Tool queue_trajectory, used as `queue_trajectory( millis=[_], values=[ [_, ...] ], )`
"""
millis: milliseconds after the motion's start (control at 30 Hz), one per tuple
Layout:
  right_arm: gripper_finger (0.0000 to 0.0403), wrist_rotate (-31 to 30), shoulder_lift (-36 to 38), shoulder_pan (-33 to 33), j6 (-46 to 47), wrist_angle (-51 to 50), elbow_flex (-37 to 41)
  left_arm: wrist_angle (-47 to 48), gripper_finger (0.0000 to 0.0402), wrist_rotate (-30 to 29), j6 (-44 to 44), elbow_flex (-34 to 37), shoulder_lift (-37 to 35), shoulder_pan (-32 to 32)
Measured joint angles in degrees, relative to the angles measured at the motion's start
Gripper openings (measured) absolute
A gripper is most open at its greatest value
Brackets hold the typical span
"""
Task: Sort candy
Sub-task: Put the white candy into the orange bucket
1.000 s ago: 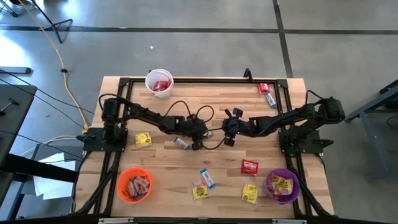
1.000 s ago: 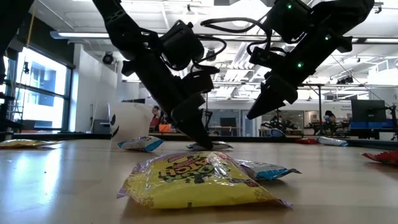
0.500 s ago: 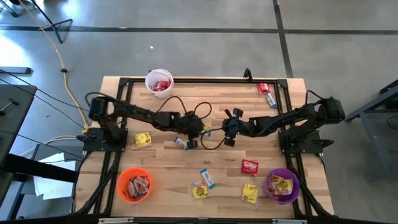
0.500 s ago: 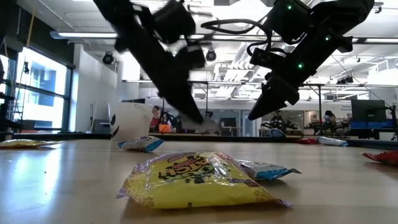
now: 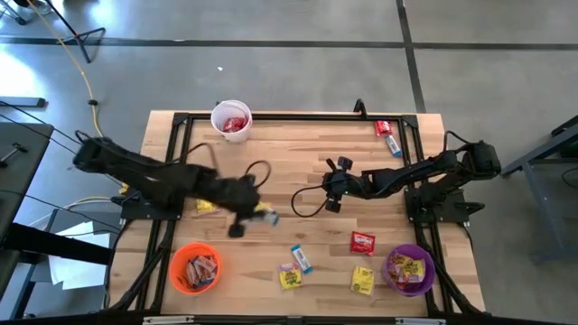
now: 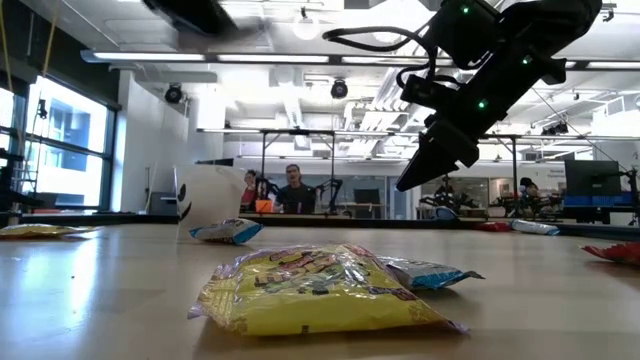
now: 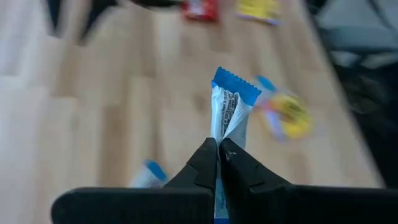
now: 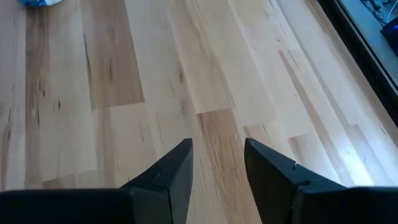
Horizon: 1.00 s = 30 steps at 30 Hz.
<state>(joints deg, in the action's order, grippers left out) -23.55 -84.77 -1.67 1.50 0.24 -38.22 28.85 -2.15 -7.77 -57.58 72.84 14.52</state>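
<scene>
High view: left end effector (image 5: pixel 257 215) above bench (image 5: pixel 307 153), pinching blue-and-white bar (image 7: pixel 228 109) w/ fingers (image 7: pixel 205 163) pressed together on it; orange cup (image 5: pixel 195 268) near, below-left of it. Right end effector (image 8: pixel 217 158) mid-bench, fingers spread, holding nothing; loose candy (image 5: pixel 363 242) scattered nearby.

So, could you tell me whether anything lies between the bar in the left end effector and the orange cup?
Nothing visible does: the left end effector holds the blue-and-white bar above bare table, and the orange cup stands open nearby.
</scene>
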Motion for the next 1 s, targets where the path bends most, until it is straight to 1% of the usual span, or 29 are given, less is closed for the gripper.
queue_trajectory(
  millis=[133,233,300,367,433,533,600,733,867,1000],
  values=[
    [0.0138,0.04,0.0,0.0,0.0,0.32,0.02,3.28,0.0,0.14,-5.4,0.0,-4.52,9.67],
    [0.0138,0.22,0.0,0.0,0.09,0.52,0.02,4.6,0.0,0.26,-12.16,0.0,-6.43,17.82],
    [0.0138,1.03,0.0,0.0,0.6,0.77,0.02,6.27,0.0,0.03,-19.27,0.0,-7.21,23.08],
    [0.0138,1.8,0.0,0.0,1.25,0.96,0.02,8.42,0.0,-1.69,-27.63,0.07,-7.17,28.1],
    [0.0138,2.36,0.0,-0.32,1.56,1.19,0.02,11.05,0.0,-4.2,-35.69,0.98,-7.09,32.86],
    [0.0138,2.36,0.0,-1.22,1.62,1.33,0.02,16.22,0.0,-9.02,-46.66,2.92,-6.03,38.18],
    [0.0138,2.36,0.0,-1.84,1.68,1.84,0.02,19.04,0.0,-11.02,-52.83,5.22,-5.37,40.41],
    [0.0138,2.36,0.0,-2.9,1.7,3.22,0.02,18.4,0.0,-11.69,-59.81,10.48,-4.38,42.1],
    [0.0138,2.36,0.0,-3.44,1.73,3.78,0.02,17.42,0.0012,-10.84,-63.24,13.54,-3.45,42.18],
    [0.0138,2.34,0.0,-3.57,2.88,3.77,0.02,17.44,0.0042,-8.58,-64.2,13.51,-3.0,42.17]
  ],
)
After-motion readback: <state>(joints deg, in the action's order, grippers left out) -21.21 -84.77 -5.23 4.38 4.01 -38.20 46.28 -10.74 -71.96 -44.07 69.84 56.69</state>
